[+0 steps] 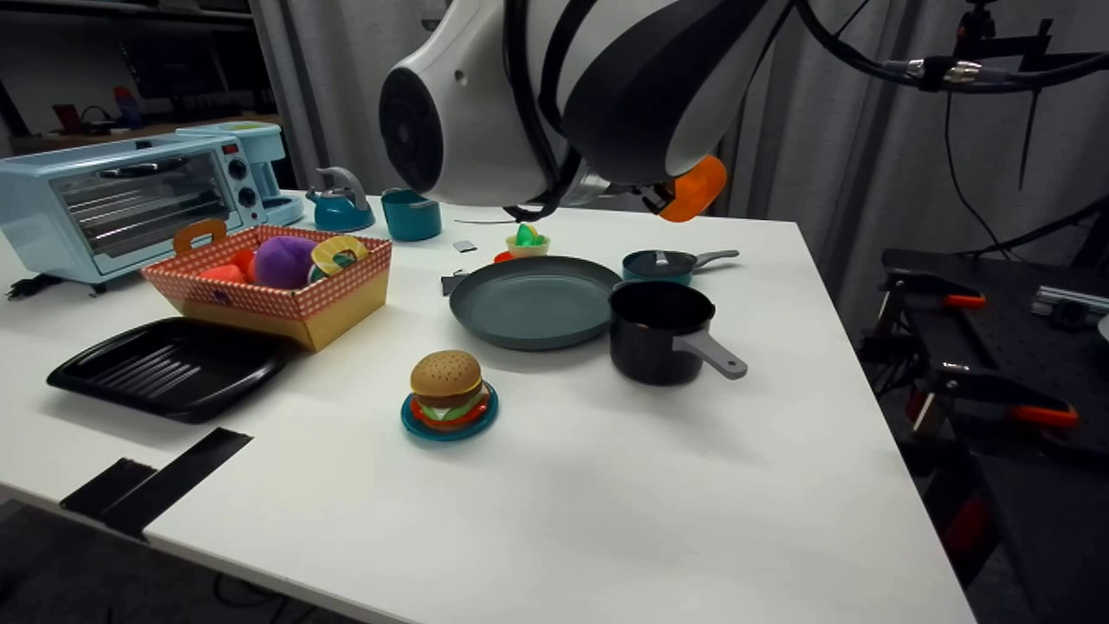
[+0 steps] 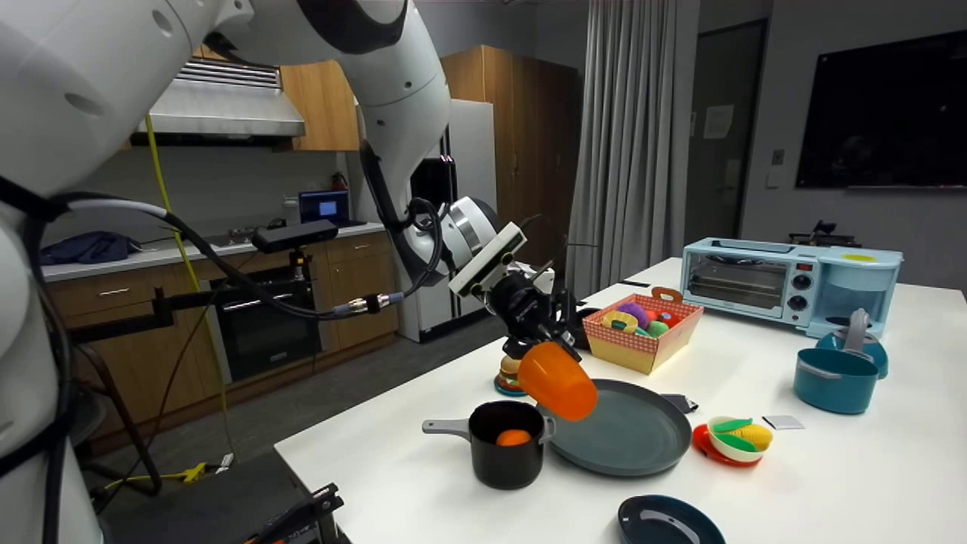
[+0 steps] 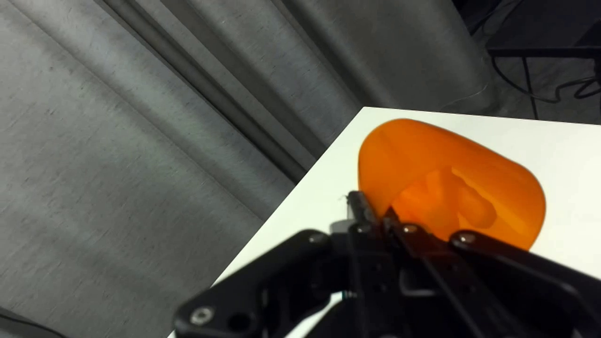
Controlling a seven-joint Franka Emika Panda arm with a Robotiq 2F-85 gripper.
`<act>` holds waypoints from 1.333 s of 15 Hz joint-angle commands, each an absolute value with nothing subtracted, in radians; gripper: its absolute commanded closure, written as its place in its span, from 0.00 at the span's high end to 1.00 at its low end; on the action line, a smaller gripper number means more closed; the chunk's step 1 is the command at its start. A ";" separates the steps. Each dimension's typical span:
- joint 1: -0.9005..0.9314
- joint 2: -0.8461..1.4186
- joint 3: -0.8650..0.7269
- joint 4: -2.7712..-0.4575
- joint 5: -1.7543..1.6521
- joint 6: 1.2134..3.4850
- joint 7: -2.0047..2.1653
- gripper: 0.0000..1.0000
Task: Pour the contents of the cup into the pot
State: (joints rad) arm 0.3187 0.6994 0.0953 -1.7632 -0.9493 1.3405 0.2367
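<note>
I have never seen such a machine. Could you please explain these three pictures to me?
It is a robot arm that ends in a two-fingered gripper. Two pictures are taken from different places outside it; the third is taken from the arm's own wrist, so the gripper looks large there. The gripper holds a tilted orange cup above the white table. On the table are a black pot with an orange piece inside, a wide grey-green pan, a toy burger, a filled basket and a light-blue toaster oven, among other things.

The black pot (image 1: 645,347) has a grey-green pan (image 1: 537,303) beside it, an orange cup (image 2: 559,381) higher up, a red-and-white checked basket (image 1: 260,305) well apart.
</note>
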 commanded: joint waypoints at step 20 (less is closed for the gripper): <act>0.341 0.848 0.093 -1.567 -1.045 1.101 0.211 0.01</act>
State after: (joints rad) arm 0.3324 0.8172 0.0934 -1.6150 -1.0134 1.1630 0.2350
